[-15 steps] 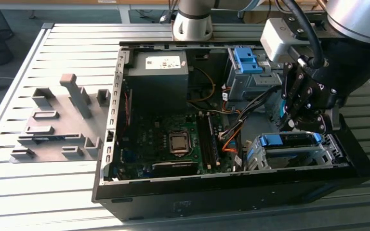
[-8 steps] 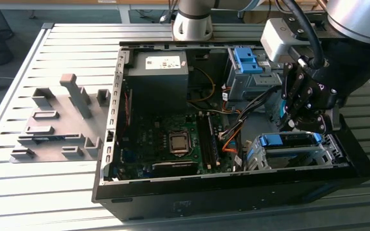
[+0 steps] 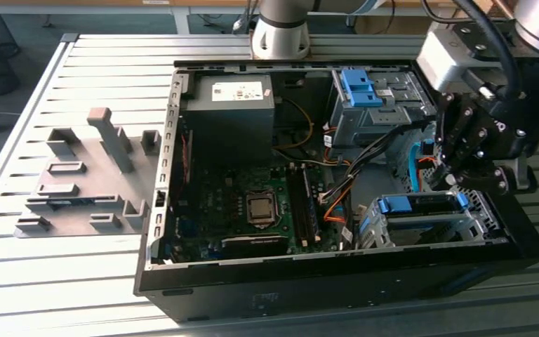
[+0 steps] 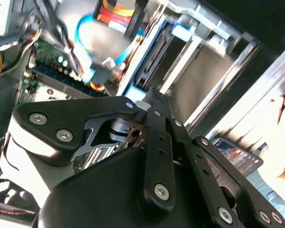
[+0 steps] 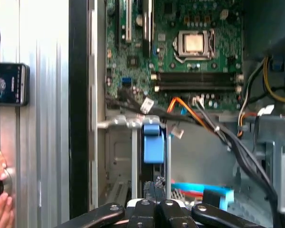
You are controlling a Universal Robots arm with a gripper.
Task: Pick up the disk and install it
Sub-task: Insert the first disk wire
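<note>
Above one caged disk (image 3: 420, 204), two closed fingers (image 5: 150, 191)

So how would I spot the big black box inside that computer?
Find the open computer case lying on the slatted metal table. In its far corner, toward the exterior view's left, sits the black box. It alone is a plain solid block with a white sticker on top; the green circuit board beside it is flat and crowded.
</note>
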